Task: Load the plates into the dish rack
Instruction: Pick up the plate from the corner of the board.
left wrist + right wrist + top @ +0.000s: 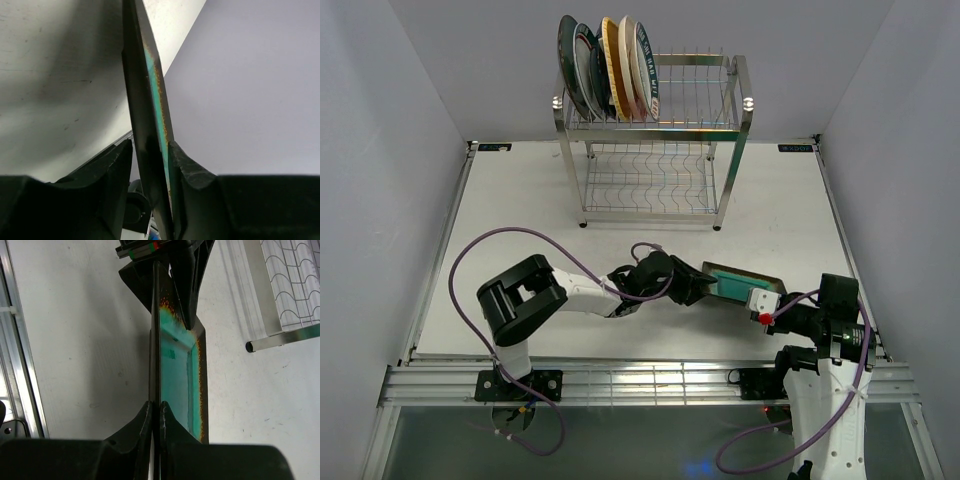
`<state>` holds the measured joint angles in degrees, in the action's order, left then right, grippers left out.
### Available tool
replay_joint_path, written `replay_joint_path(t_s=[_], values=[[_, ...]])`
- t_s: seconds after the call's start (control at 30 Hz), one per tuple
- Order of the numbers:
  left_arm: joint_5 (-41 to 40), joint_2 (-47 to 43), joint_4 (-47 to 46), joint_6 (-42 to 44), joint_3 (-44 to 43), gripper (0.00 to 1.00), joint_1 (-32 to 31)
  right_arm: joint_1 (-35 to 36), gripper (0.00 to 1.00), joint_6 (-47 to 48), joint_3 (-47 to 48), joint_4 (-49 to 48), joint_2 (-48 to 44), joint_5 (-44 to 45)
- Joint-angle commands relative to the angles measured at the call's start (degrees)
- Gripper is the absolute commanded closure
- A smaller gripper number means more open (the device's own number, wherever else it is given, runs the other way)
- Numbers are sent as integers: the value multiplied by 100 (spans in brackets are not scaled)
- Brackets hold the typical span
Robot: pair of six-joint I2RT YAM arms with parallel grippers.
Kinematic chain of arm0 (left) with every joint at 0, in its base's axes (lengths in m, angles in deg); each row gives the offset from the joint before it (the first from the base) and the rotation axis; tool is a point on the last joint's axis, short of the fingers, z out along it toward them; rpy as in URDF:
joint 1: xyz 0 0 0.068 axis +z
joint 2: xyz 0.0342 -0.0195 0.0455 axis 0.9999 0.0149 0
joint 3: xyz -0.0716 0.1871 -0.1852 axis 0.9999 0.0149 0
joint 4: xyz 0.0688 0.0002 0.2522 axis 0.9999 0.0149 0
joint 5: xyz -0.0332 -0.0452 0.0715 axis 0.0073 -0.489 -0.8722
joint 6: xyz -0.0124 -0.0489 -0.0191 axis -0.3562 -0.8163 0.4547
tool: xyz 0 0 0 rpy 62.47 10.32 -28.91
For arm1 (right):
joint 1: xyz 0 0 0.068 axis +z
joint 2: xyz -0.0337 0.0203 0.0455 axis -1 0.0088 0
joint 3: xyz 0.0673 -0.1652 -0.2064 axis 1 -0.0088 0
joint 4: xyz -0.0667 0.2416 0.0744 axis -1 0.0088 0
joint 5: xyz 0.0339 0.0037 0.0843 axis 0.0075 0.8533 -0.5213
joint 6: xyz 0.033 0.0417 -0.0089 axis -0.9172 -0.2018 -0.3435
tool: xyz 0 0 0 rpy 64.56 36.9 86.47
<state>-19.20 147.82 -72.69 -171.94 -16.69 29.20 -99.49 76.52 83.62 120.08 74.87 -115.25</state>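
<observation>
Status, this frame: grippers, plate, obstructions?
Left gripper closing, right gripper shut on green plate, opposite edges. Other plates upright in dish rack top tier. Path to rack open.

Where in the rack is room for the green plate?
The green plate can go on the top shelf's right half, between the standing plates and the right posts of the dish rack. The lower shelf is bare. The top's left end is crowded.

My square plate (pixel 175 370) is teal-green on its face, with a speckled rusty-brown rim and a dark underside. In the silver wire dish rack (pixel 650 128) the dark teal plate (pixel 567 60) stands leftmost. Further right come the orange plate (pixel 609 55), the cream plate (pixel 628 50) and a white plate (pixel 647 75) with a dark patterned rim. The worktop (pixel 520 200) is white.
</observation>
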Motion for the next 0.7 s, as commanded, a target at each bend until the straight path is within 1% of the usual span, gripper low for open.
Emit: replay_joint_path(t_s=[0.0,0.03,0.1,0.13,0.17,0.23,0.47,0.67], values=[[57,-98,-309,-70,-84,56,9,7,92,2249,334,1015,-173,-1974],[49,-107,-335,-70,-75,65,0,7,92,2249,317,1015,-173,-1965],[49,-142,-371,-70,-31,70,0,7,92,2275,299,1015,-182,-1956],[49,-151,-388,-61,-31,75,9,7,92,2275,290,1007,-182,-1965],[49,-168,-414,-52,-22,87,0,7,92,2301,273,1015,-182,-1956],[66,-168,-441,-52,-5,99,9,7,92,2310,264,1015,-173,-1939],[-30,-317,-529,-87,188,100,9,7,91,2415,123,1015,-261,-1781],[-83,-493,-529,-105,268,100,9,-2,79,2530,0,1015,-296,-1693]])
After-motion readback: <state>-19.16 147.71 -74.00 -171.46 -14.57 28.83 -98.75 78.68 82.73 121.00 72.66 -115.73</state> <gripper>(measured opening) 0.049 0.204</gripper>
